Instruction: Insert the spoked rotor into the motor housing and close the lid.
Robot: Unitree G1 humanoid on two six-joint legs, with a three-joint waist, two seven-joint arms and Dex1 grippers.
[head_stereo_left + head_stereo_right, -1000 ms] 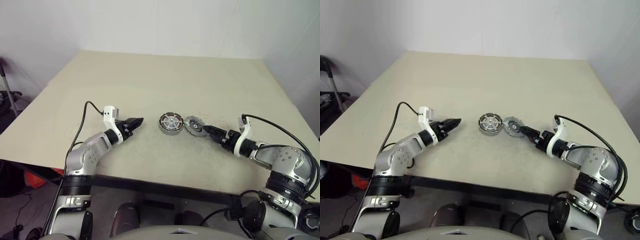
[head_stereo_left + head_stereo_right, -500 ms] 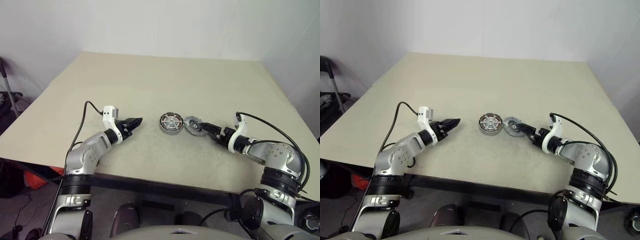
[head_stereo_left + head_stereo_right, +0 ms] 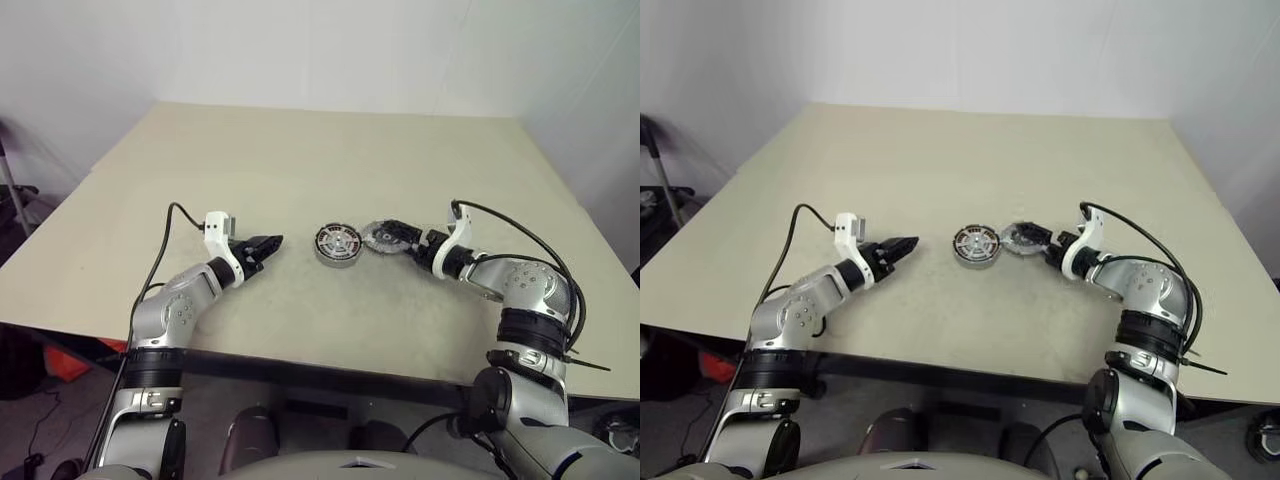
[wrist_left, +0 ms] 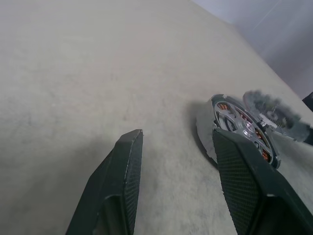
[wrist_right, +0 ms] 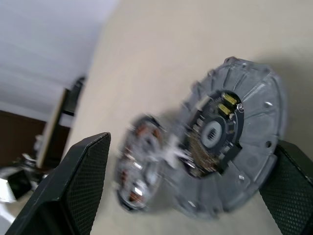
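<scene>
The motor housing [image 3: 337, 244] lies flat at the middle of the table, copper windings showing under silver spokes [image 4: 239, 127]; the spoked rotor seems to sit in it, though I cannot tell for sure. The grey lid [image 3: 381, 237] stands tipped up on edge against the housing's right side, its dark centre [image 5: 215, 132] facing my right gripper. My right gripper [image 3: 402, 240] is open, its fingers standing wide on either side of the lid. To the housing's left, my left gripper [image 3: 272, 244] is open and holds nothing.
The beige table [image 3: 300, 150] reaches far back and to both sides of the parts. Its front edge runs just under my forearms. A metal stand [image 3: 10, 190] is off the table's left side.
My right gripper has moved in toward the housing. The lid is still tipped up against the housing. The left arm has stayed still.
</scene>
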